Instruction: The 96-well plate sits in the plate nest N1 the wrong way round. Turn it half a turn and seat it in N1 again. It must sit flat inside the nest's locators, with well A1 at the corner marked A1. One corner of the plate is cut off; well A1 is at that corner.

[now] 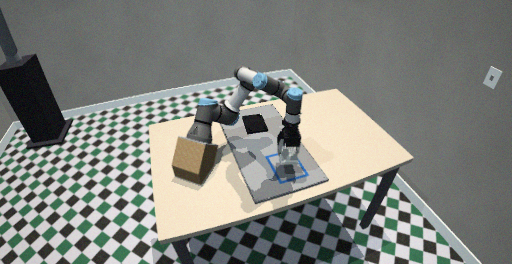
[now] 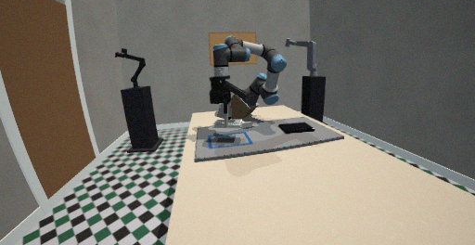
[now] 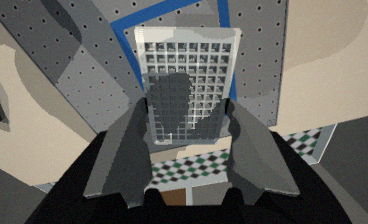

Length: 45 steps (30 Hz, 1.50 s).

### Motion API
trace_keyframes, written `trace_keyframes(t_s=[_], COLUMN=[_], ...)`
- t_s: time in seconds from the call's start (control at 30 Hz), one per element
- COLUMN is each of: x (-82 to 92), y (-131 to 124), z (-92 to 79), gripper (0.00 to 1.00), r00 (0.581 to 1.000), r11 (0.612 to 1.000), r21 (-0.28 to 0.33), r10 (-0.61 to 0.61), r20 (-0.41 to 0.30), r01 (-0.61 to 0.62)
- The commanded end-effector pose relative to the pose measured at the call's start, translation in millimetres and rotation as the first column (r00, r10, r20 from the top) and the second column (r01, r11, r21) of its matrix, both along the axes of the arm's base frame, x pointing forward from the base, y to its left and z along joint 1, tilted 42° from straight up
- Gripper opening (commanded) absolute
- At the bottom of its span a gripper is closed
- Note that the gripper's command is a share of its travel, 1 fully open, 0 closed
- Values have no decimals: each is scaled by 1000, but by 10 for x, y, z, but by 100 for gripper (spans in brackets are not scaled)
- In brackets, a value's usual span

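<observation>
We have the jaws (image 1: 288, 159) (image 2: 227, 122) partly open, closed on the long sides of the white 96-well plate (image 1: 290, 151) (image 2: 236, 122) (image 3: 200, 85). We hold it above the perforated grey board (image 1: 260, 178) (image 2: 269, 137) (image 3: 85, 72), over the blue outline (image 1: 294, 180) (image 2: 232, 146) (image 3: 127, 56). The board lies on the pale surface (image 1: 360, 141) (image 2: 325, 200), with a black rectangular piece (image 1: 255, 124) (image 2: 296, 127) on it, well apart from our plate. We cannot tell which corner is cut.

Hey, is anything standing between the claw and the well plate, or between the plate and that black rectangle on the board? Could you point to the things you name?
Nothing visible either way. The well plate (image 1: 289, 160) (image 2: 236, 122) (image 3: 192, 87) sits in the claw (image 1: 288, 157) (image 2: 227, 124) (image 3: 186, 98). I can't tell whether the black rectangle (image 1: 255, 123) (image 2: 296, 127) is nest N1.
</observation>
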State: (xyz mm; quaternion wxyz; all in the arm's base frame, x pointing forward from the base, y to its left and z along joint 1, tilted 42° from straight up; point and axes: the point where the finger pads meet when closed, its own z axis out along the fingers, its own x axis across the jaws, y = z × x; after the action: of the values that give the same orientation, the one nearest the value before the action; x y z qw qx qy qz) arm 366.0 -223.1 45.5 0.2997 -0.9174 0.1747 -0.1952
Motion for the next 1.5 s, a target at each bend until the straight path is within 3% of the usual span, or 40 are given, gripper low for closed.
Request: trace_keyframes(t_s=[0.0,1.47], x=[0,19], y=[-12,7], z=[4,-25], gripper=[0,0], r00=[995,990], r11=[995,991], r21=[49,65], r10=[-86,-114], r20=[-58,-78], r01=[89,119])
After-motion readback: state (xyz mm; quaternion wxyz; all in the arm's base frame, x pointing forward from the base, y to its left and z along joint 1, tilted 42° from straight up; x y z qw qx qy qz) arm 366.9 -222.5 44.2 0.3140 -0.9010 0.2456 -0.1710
